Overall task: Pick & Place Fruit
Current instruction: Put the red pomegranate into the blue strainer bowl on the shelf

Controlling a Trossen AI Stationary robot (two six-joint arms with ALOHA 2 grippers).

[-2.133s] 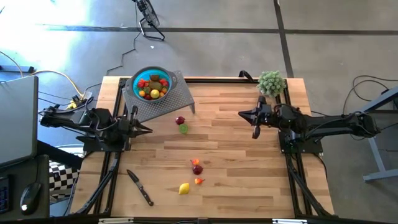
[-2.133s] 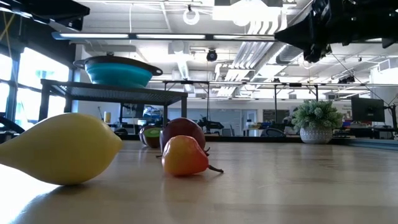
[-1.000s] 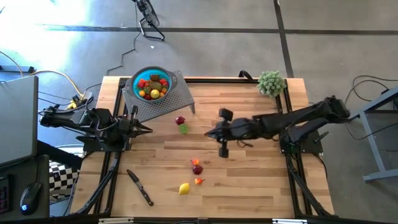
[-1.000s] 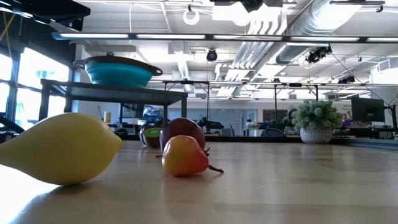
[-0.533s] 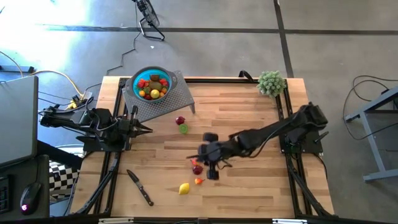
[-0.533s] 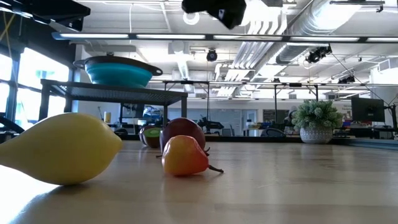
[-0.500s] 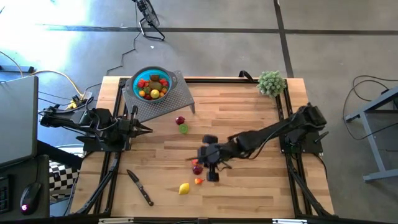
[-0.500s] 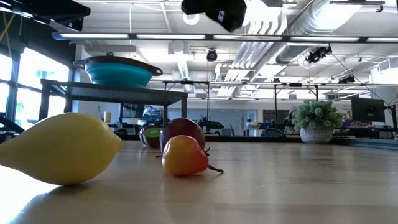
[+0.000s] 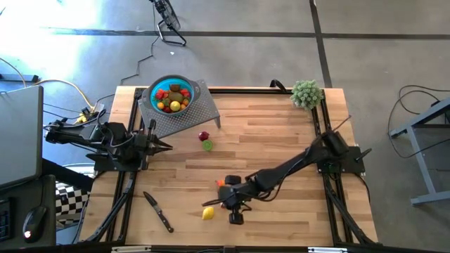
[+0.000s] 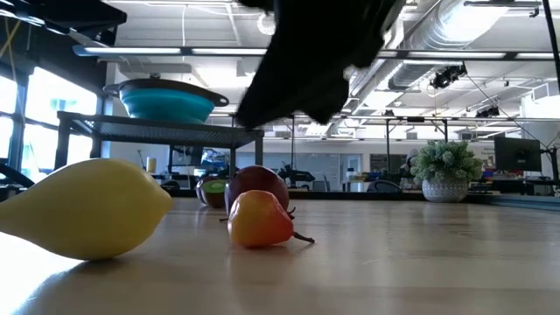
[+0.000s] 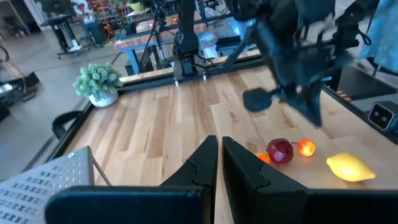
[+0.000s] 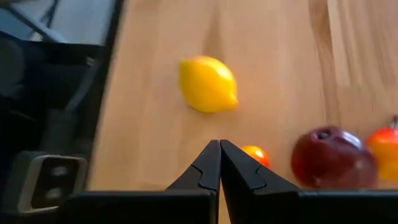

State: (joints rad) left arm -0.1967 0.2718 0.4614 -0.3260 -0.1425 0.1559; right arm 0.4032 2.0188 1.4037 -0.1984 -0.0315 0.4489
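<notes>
While left gripper (image 11: pixel 219 163) waits closed at table's (image 9: pixel 281 140) left edge, right gripper (image 12: pixel 219 163), closed and empty, hangs above small orange-red fruit beside yellow lemon (image 12: pixel 208 84).

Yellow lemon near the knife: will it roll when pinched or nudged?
Probably. The lemon is a smooth oval with a pointed tip, lying on bare wood, so a nudge would likely spin or roll it. It looks rigid, and the glossy skin could slip from the right claw, now shut beside it.
</notes>
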